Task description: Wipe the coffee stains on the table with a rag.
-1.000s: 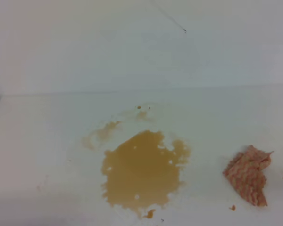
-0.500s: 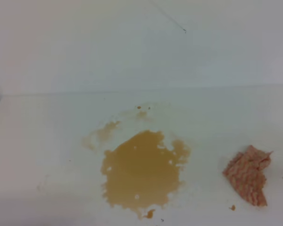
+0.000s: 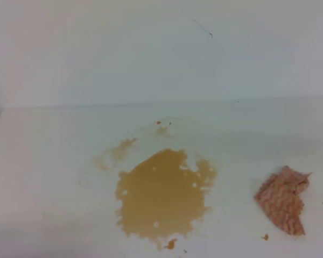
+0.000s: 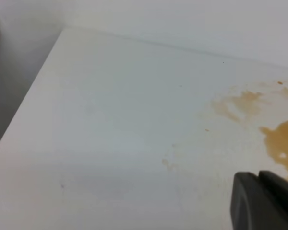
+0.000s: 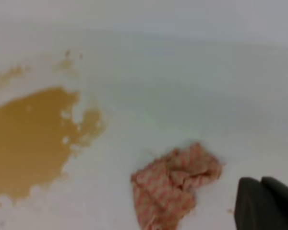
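Nothing on the table (image 3: 48, 161) has shifted since the earlier frames: the rag (image 3: 282, 200) lies crumpled in the same place on the right, and the coffee stains (image 3: 161, 196) keep the same outline. One rag shows, pinkish-orange with a white zigzag weave, lying well apart from the large blotch with bare white surface between them. One big tan-brown blotch with ragged edges sits near the front middle; up and to its left lies a paler smear (image 3: 116, 152), further back a couple of small brown specks (image 3: 160, 123), and a small brown drop (image 3: 170, 244) just off the blotch's front edge. One tiny orange crumb (image 3: 265, 236) rests just beside the rag's front corner. From the right wrist view, the right gripper (image 5: 266, 203) appears as a dark shape in the lower corner with its jaws together, holding nothing and clear of the rag (image 5: 175, 187). From the left wrist view, the left gripper (image 4: 264, 201) is a similar dark shape near the blotch's edge (image 4: 283, 143); only a thin seam shows between its two parts, and whether they are fully together cannot be told.
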Robot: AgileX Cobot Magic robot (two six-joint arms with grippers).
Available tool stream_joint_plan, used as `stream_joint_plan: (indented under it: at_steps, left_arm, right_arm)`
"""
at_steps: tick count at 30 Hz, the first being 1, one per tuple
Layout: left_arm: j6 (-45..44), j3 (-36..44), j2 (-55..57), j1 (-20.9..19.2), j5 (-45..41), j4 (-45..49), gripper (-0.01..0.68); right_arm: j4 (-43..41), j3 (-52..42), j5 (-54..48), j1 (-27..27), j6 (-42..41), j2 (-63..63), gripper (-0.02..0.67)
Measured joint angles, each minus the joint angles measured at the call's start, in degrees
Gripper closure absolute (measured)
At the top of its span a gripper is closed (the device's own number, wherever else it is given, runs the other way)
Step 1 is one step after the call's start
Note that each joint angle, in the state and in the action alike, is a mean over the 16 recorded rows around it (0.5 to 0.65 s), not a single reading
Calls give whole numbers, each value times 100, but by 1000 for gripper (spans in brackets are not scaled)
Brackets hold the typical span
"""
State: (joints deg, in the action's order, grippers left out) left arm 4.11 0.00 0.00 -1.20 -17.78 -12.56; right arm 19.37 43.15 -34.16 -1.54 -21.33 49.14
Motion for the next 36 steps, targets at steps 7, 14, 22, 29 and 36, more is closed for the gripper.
stream_joint_plan:
  at_steps: [7,14,22,29,36]
  left_arm:
    - [0,0,0,0,0,0,675]
    - [0,0,0,0,0,0,675]
    - [0,0,0,0,0,0,675]
    - [0,0,0,0,0,0,675]
    - [0,0,0,0,0,0,675]
  right_arm:
    - [-144,1118,-1010,-208,-743,1846,621]
    - [-493,1934,-1350,-670,-865,3412,476]
    - [-768,2266,-1000,-1068,-829,4701,281]
    - [-832,2313,-698,-1114,-815,5550,228]
    - [-876,2331,-624,-1135,-743,6118,319]
